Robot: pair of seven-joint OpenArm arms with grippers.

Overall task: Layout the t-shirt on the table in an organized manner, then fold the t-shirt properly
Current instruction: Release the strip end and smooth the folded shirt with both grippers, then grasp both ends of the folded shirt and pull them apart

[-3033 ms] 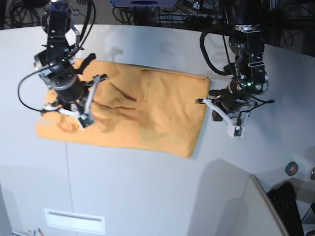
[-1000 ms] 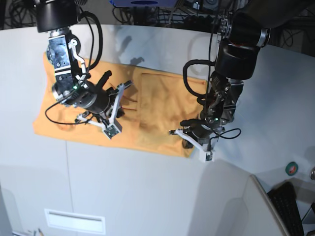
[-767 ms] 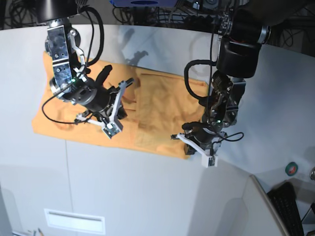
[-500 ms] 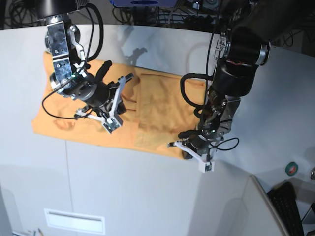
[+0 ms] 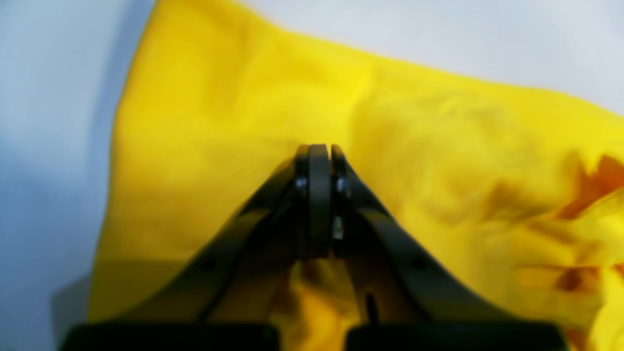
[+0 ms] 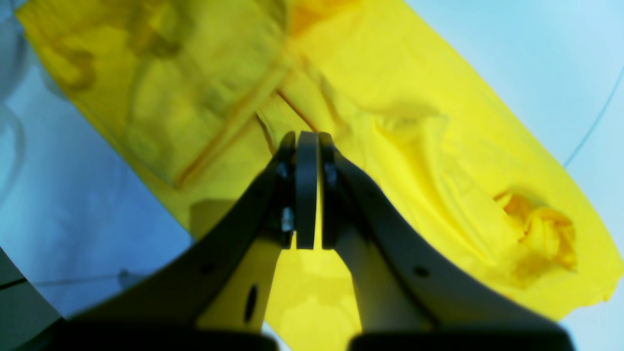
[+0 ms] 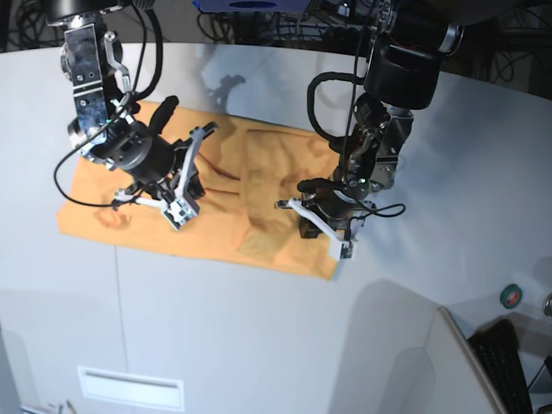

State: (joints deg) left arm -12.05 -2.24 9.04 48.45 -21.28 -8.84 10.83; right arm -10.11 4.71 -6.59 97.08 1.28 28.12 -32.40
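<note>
The shirt [image 7: 216, 203] lies spread but rumpled on the table [image 7: 259, 345], no neat fold made yet, while both grippers [image 5: 319, 151] [image 6: 306, 139] hover pinched together and empty.

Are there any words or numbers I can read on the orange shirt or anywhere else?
None can be read.
The t-shirt shows only plain orange cloth and creases in all three views; no print is visible.
The table carries no writing.
The small round green thing at the table's edge is too small to read.
</note>
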